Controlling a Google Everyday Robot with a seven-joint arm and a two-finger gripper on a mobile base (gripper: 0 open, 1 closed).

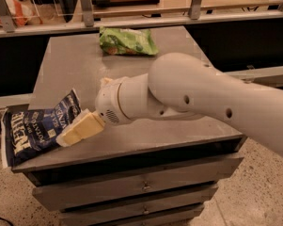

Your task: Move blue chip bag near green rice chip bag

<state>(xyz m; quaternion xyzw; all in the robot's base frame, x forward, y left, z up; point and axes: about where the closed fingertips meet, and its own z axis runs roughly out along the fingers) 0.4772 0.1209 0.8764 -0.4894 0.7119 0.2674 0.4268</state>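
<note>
The blue chip bag (35, 133), dark navy with white lettering, lies at the table's front left corner and overhangs the left edge, its upper right corner raised. The green rice chip bag (127, 41) lies flat at the far middle of the table, well apart from the blue one. My gripper (82, 111) is at the blue bag's right side and stands open. One cream finger (80, 129) rests over the bag's right edge, and the other fingertip (105, 81) peeks out behind the white wrist. The wrist hides the space between them.
The grey table (66, 65) is a drawer cabinet whose front edge is just below the bag. My bulky white arm (202, 98) crosses the right half of the table. A glass-panelled rail (131, 20) runs behind the table's far edge.
</note>
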